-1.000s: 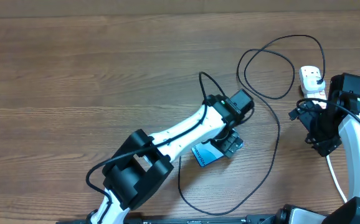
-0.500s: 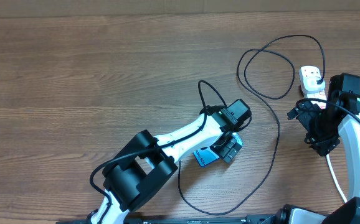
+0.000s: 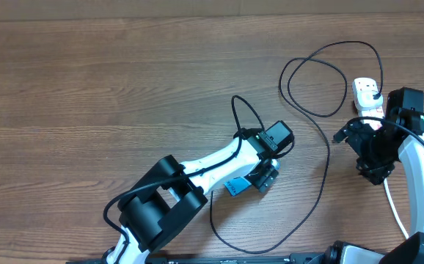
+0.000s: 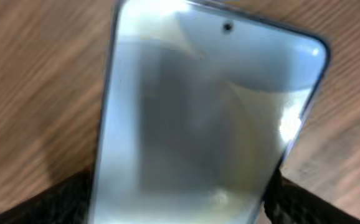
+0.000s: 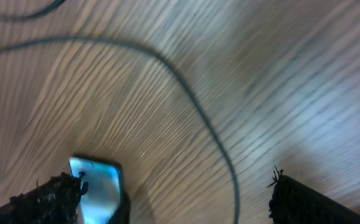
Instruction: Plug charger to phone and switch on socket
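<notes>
The left pincer (image 4: pixel 183 205) straddles the phone (image 4: pixel 198 124), which lies flat on the surface (image 3: pixel 87 88). Its jaws are wide, but I cannot tell if they grip. The phone is stiff, slick and breakable: take its long edges. To the phone's right runs the limp charger (image 3: pixel 328 158). Beyond, the right pincer (image 5: pixel 180 199) gapes empty by the socket (image 3: pixel 366 95).

Glossy glass phone (image 4: pixel 205 118) on matt wood-grain table (image 3: pixel 87 88).

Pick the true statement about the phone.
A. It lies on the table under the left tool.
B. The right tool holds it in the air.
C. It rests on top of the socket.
A: the phone lies flat on the wooden table, straddled by the left tool, well away from the socket.
</notes>
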